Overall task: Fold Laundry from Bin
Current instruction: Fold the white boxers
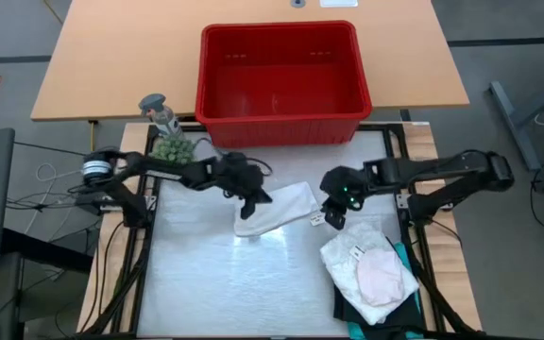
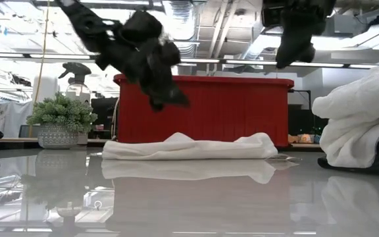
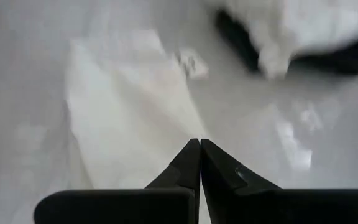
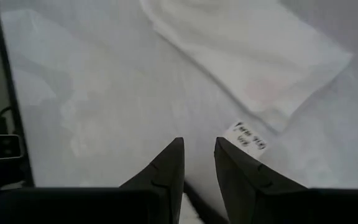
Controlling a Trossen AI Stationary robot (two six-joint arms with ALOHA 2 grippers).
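High view shows a small white folded cloth (image 1: 274, 209) lying flat mid-table, before the empty red slotted plastic bin (image 1: 281, 83). Left gripper (image 1: 251, 200) hangs over it, pinched closed, empty; right gripper (image 1: 332, 216) hovers beside its tag, slightly parted, empty. Lifting it would best be done by pinching opposite edges evenly. Whatever lies beneath the stacked garments (image 1: 371, 269) stays hidden.

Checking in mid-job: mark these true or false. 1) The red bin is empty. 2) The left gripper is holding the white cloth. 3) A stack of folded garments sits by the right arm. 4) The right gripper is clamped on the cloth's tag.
1) True: the red bin shows only its bare floor.
2) False: the left gripper is shut and hangs above the white cloth, empty.
3) True: the stack lies there.
4) False: the right gripper is open above the tag.
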